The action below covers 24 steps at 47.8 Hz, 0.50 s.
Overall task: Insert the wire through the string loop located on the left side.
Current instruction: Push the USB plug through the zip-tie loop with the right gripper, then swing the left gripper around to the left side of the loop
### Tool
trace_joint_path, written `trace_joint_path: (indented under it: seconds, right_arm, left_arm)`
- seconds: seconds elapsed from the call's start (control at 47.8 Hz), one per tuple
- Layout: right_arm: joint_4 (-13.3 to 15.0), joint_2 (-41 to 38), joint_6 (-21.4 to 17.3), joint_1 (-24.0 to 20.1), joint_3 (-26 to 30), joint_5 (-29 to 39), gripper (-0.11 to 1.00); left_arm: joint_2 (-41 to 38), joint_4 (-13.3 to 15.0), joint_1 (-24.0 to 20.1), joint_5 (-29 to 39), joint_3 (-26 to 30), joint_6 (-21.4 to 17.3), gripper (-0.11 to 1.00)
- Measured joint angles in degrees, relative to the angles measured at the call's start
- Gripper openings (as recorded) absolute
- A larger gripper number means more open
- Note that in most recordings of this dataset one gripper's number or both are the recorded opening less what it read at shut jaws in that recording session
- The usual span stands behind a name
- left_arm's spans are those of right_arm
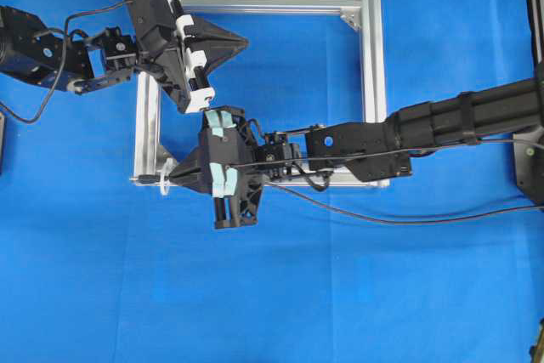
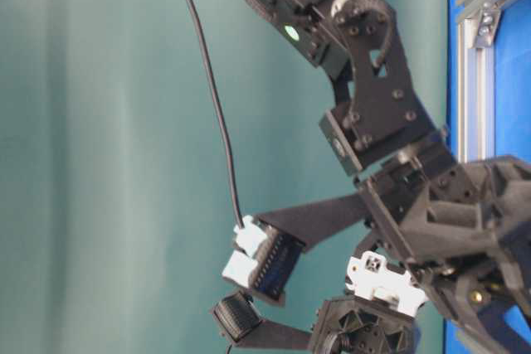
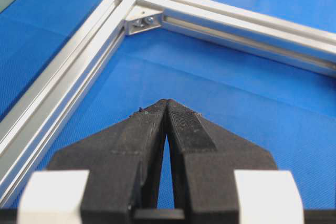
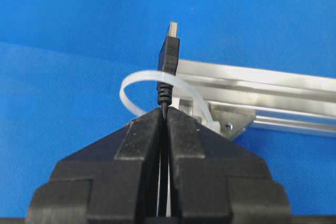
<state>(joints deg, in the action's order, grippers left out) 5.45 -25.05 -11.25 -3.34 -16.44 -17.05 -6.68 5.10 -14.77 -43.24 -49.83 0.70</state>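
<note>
My right gripper (image 1: 172, 178) reaches across to the lower left corner of the silver frame (image 1: 371, 65) and is shut on the wire (image 1: 391, 220), which trails right over the blue cloth. In the right wrist view its jaws (image 4: 166, 109) pinch the cable just behind the dark plug (image 4: 169, 56). The plug's metal tip points away from me. The whitish string loop (image 4: 137, 83) arcs round the plug, its band crossing the plug's neck. From overhead the loop (image 1: 163, 184) sits just beyond the fingertips. My left gripper (image 1: 244, 41) hovers inside the frame's upper left part, shut (image 3: 167, 102) with nothing in it.
The frame (image 3: 220, 17) lies flat on blue cloth, with a corner bracket (image 3: 142, 22) ahead of my left gripper. A second bracket (image 4: 231, 121) sits right of the loop. At table level both arms crowd together, and a black arm cable (image 2: 211, 89) hangs down.
</note>
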Motion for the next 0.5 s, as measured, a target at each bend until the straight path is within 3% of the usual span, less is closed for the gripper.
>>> trace_joint_path:
  seconds: [0.503]
  right_arm:
    - [0.0,-1.1,0.0,-0.1,1.8,0.0,0.00]
  left_arm:
    - [0.4,0.0,0.0,0.0,-0.7,0.0,0.00]
